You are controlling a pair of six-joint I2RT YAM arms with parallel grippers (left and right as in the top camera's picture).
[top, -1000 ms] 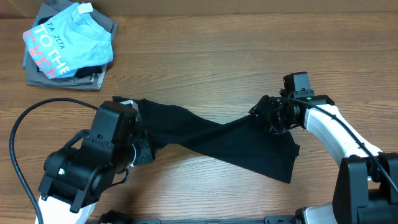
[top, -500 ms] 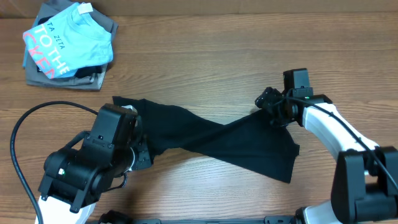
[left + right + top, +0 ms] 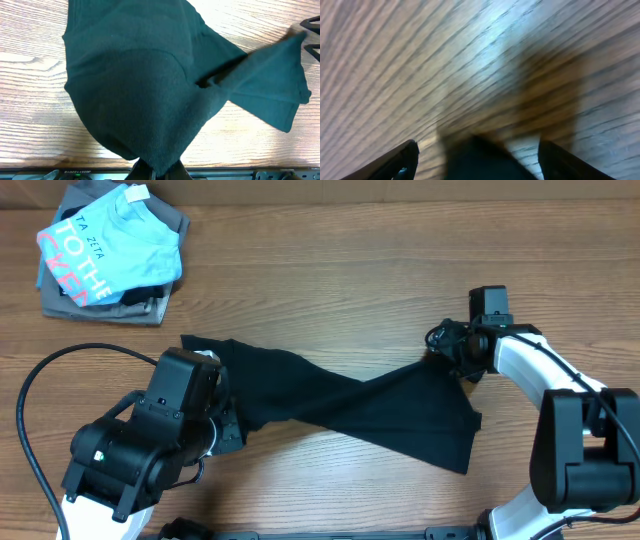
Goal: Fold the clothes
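Left gripper (image 3: 159, 174): closed tight on a pinched fold of the black shirt (image 3: 150, 85) at the near edge of the table (image 3: 330, 270). In the left wrist view the soft matte knit fans out from the pinch in a rounded bulge with a curved seam across it.

The black shirt (image 3: 350, 405) lies on the wood-grain table between the two arms. It is drawn into a long diagonal band, narrow and twisted at the middle. A wider flap with a straight hem lies at the near right.

Right gripper (image 3: 445, 345): fingers spread wide, holding nothing, just beside the shirt's upper right corner. The right wrist view is blurred. A dark patch low between the fingers (image 3: 400, 160) may be the shirt's edge, but this cannot be confirmed.

Far left: a light blue tee (image 3: 110, 245) with pink and white lettering rests on grey folded garments (image 3: 160, 305).

Change since a second ago: the right gripper was above the shirt's right corner. It has since come down and drawn back to the right, leaving that corner flat on the table. The left arm and the far pile have not moved.
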